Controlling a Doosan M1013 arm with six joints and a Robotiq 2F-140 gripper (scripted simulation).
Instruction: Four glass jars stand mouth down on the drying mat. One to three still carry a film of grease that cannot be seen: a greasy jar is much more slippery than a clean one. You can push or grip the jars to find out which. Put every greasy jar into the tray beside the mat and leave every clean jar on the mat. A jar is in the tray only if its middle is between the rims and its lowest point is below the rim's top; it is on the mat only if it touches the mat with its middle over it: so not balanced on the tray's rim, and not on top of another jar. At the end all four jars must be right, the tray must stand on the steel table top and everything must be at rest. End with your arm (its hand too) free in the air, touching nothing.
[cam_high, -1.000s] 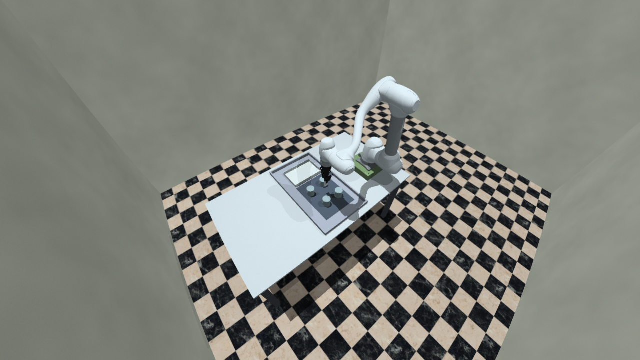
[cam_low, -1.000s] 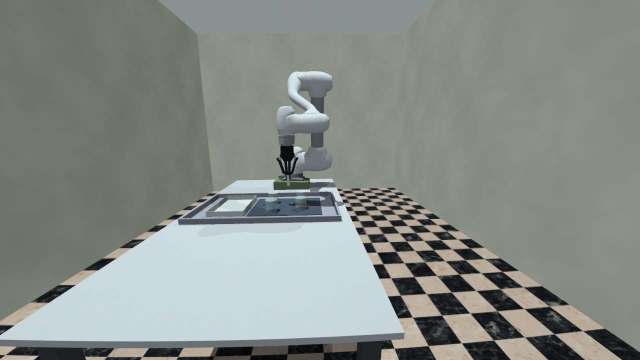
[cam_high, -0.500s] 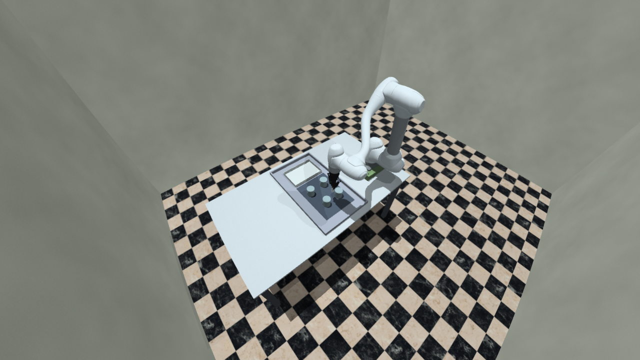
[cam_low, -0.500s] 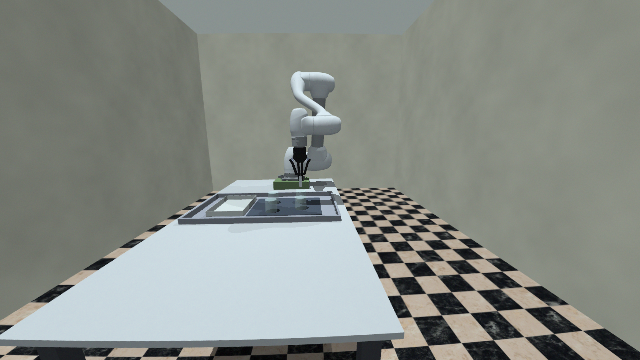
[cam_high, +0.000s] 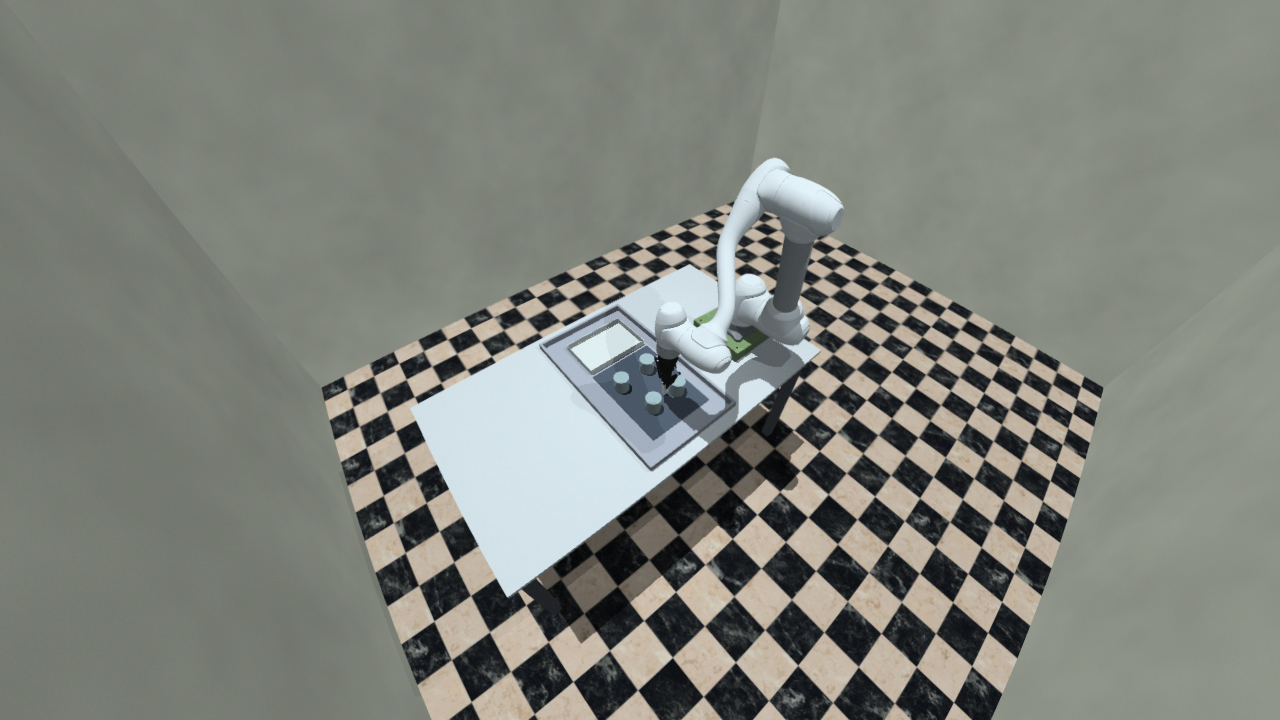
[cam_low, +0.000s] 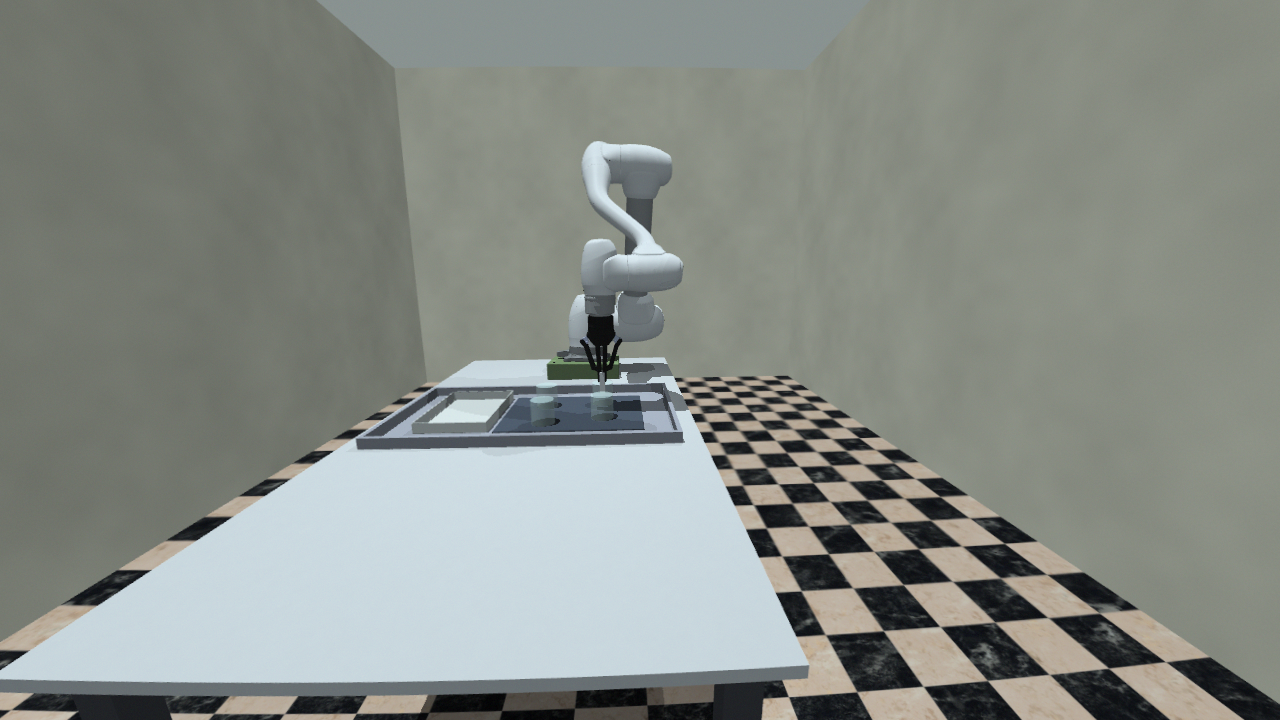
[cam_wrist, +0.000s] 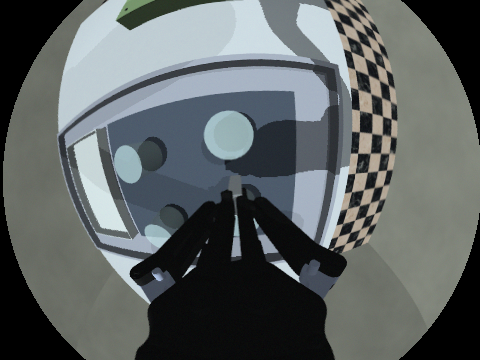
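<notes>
Four pale glass jars stand mouth down on the dark drying mat (cam_high: 637, 413) (cam_low: 572, 423) (cam_wrist: 194, 194). In the top view they are the jar near the tray (cam_high: 646, 361), the jar beside it (cam_high: 622, 382), the front jar (cam_high: 654, 402) and the jar nearest the arm (cam_high: 677, 385) (cam_wrist: 228, 134). The tray (cam_high: 604, 347) (cam_low: 460, 410) (cam_wrist: 83, 180) is empty. My gripper (cam_high: 667, 383) (cam_low: 601, 382) (cam_wrist: 236, 183) is shut on nothing and hangs low over the mat, close beside the jar nearest the arm. In the wrist view two more jars (cam_wrist: 127, 163) (cam_wrist: 158, 235) show on the left; the fourth is hidden behind the fingers.
A raised grey frame (cam_high: 657, 462) (cam_low: 519, 438) encloses mat and tray on the steel table (cam_high: 519, 465) (cam_low: 447, 555). The arm's green base plate (cam_high: 741, 344) (cam_low: 568, 367) sits behind the frame. The table's right edge lies close to the frame.
</notes>
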